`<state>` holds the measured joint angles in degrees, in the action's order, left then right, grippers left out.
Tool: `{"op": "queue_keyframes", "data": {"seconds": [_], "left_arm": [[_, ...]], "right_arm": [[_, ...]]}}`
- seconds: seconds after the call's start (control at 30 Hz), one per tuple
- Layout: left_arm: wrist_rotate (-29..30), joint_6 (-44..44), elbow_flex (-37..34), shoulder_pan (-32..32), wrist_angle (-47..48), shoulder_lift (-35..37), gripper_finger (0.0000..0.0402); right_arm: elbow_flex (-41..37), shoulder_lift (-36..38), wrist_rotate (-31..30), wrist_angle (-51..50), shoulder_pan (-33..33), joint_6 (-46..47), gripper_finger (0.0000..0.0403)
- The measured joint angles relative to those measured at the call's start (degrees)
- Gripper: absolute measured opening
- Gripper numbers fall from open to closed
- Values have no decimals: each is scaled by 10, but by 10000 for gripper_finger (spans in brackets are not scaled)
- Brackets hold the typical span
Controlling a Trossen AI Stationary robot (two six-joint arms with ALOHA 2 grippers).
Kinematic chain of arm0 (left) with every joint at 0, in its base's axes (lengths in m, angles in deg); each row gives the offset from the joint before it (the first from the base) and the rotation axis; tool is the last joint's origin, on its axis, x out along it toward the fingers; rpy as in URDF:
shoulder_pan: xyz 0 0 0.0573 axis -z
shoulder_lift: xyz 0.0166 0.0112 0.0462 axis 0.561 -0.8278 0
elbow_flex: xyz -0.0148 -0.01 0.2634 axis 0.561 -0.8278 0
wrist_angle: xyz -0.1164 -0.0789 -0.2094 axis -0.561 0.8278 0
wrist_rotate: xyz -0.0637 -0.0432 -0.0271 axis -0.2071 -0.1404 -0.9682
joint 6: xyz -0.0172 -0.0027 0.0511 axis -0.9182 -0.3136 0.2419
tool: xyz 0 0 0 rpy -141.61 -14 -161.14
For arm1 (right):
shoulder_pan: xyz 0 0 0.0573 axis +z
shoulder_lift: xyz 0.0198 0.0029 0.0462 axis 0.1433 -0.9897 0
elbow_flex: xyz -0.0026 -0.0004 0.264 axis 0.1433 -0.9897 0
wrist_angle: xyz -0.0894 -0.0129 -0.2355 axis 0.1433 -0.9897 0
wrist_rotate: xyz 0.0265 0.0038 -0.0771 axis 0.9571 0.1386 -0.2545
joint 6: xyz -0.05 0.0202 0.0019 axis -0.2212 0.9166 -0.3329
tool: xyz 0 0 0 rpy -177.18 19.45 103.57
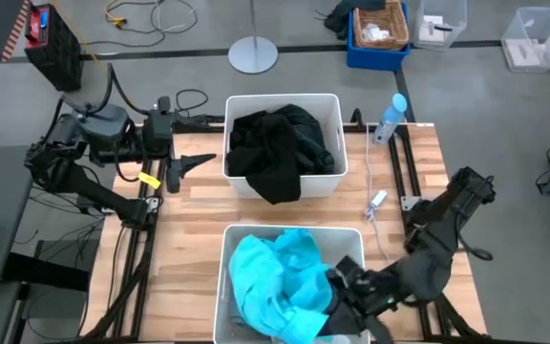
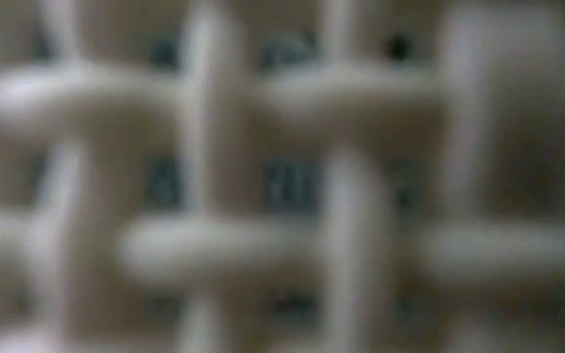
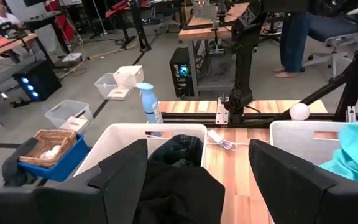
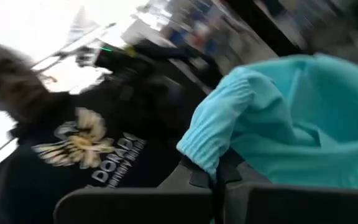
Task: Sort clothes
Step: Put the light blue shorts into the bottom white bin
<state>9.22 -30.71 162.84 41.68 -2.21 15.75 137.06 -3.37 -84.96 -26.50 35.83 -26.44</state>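
Note:
Black clothes (image 1: 280, 148) fill the far white bin (image 1: 282, 99), and one piece hangs over its near wall. A bright turquoise garment (image 1: 275, 277) is held up over the near white bin (image 1: 294, 229). My right gripper (image 1: 344, 279) is high over the near bin's right part, shut on the turquoise garment (image 4: 291, 112). My left gripper (image 1: 187, 167) is open and empty, left of the far bin and pointing toward it. In the left wrist view its fingers frame the black clothes (image 3: 179, 180). The low view shows only a blurred white lattice. My right gripper pinches the turquoise garment by a gathered elastic hem (image 4: 207, 149) between its two shut fingers. The rest of the cloth spreads slack beyond the fingers, over the near bin. I cannot tell how many layers it holds.
A clear blue-capped bottle (image 1: 388, 119) stands at the far bin's right. A white cable (image 1: 375, 203) lies on the wood to the right of the bins. A person in a black printed shirt (image 4: 86, 155) shows behind the turquoise cloth. Bare wood lies left of the bins.

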Motion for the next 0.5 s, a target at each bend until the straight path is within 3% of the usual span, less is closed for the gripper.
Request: {"op": "queue_keyframes", "data": {"seconds": [0.17,0.5], "left_arm": [[0,0,0,0,0,0,277],[-2,-23,0,0,4,0,277]], "right_arm": [[0,-9,-27,-136,-2,133,0],[0,-18,-63,-394,-37,289,0]]}}
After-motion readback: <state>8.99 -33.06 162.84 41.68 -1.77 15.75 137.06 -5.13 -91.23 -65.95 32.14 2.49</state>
